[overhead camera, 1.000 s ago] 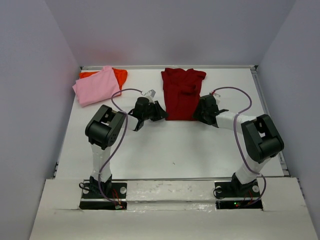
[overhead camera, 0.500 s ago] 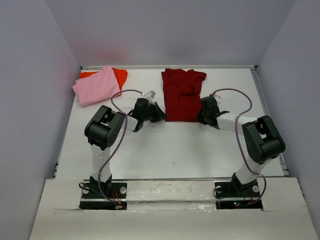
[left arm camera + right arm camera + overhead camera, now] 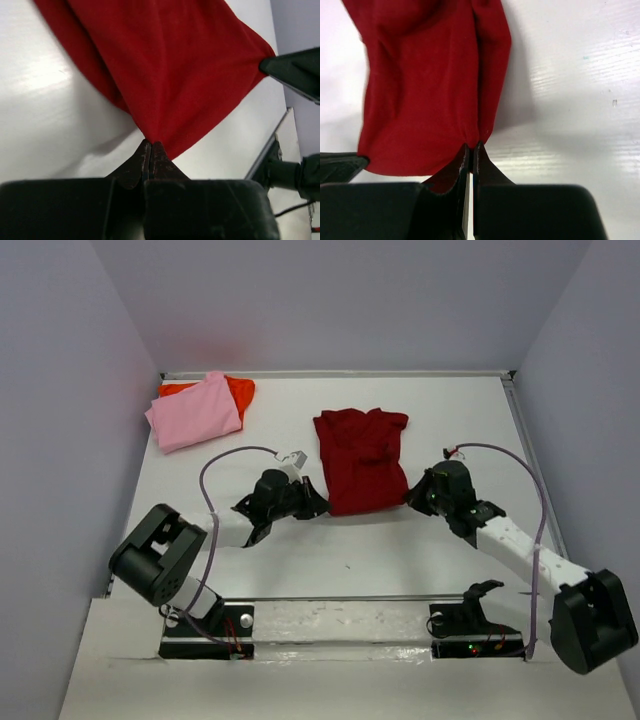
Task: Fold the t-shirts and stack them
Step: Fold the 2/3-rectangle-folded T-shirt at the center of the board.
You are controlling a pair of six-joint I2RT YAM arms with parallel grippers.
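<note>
The dark crimson t-shirt [image 3: 360, 458] lies wrinkled, in a rough rectangle, mid-bench [image 3: 350, 560]. Its two near corners are drawn to points, one pinched in the left gripper [image 3: 150, 145] and the other in the right gripper [image 3: 471, 146]. The light pink t-shirt [image 3: 193, 412] lies folded and tilted on the bright orange-red t-shirt [image 3: 240, 392] in the far left corner, covering most of it.

Lone t-shirt [image 3: 360, 455] centre, between left pincer [image 3: 322, 507] and right pincer [image 3: 411, 496], overlapping t-shirts [image 3: 197, 410] far left.

Black joints, white links, looping purple cables [image 3: 240, 450]; the left claw [image 3: 150, 150] and right claw [image 3: 472, 150] are matte black.
</note>
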